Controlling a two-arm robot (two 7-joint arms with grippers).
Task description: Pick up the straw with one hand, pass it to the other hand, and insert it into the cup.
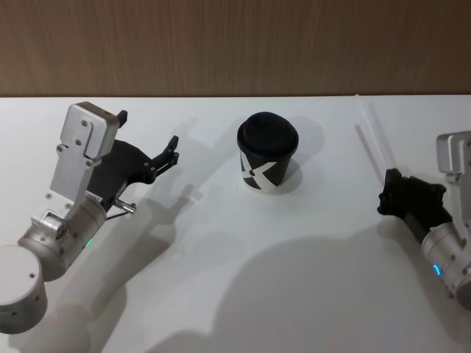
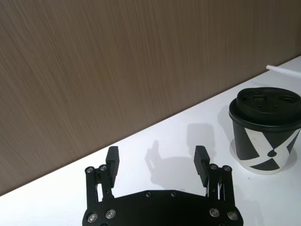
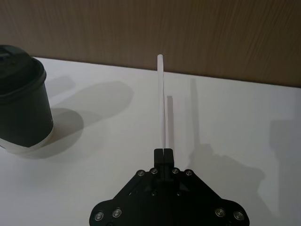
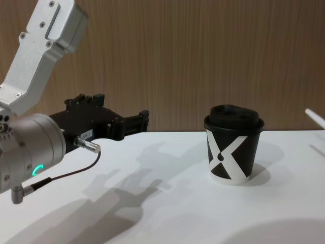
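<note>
The right black gripper (image 3: 163,151) clamps the long thin white straw (image 3: 162,103), right of the black X-marked paper cup (image 1: 266,163); the left black gripper (image 1: 147,129) hangs wide open, empty.

Straw (image 4: 315,116) cut by chest view's right edge — cup (image 3: 23,108) (right wrist view) half cropped.

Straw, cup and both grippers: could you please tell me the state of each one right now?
Straw: gripped at one end by the right gripper, not in the cup.
Cup: upright, lidded, no straw inserted.
Left gripper: open, empty.
Right gripper: shut on the straw.
</note>
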